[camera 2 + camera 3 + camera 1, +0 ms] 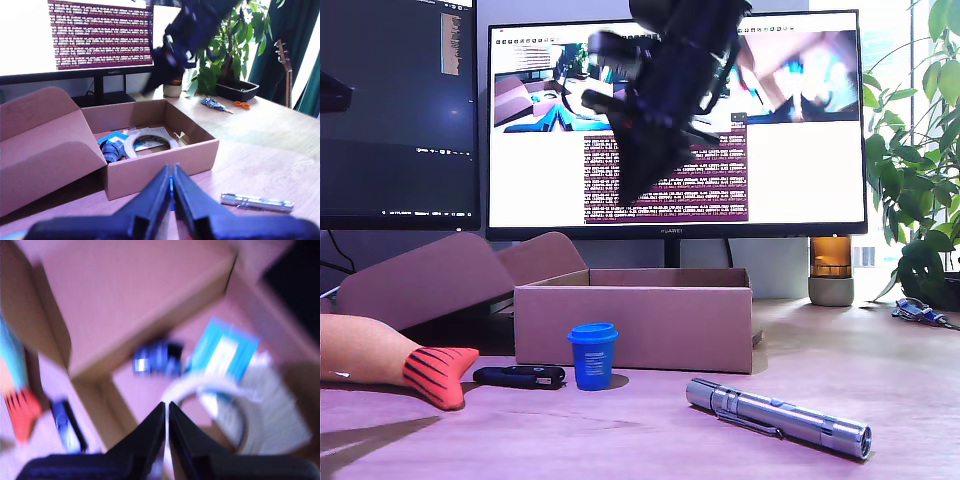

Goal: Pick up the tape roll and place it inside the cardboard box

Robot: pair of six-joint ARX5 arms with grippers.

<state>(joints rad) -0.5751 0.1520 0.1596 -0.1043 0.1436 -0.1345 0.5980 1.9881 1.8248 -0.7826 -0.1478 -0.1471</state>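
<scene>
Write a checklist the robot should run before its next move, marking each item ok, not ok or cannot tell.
1. Tape roll inside the cardboard box: ok.
2. My second gripper empty, fingers shut: ok.
3. My second gripper above the box rim: ok.
4. My first gripper shut, outside the box: ok.
5. Flashlight and blue cup apart from both grippers: ok.
6. Tape roll lying flat: cannot tell.

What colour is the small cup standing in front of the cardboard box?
The cup is blue, lid and body alike. The exterior view shows it best.
</scene>
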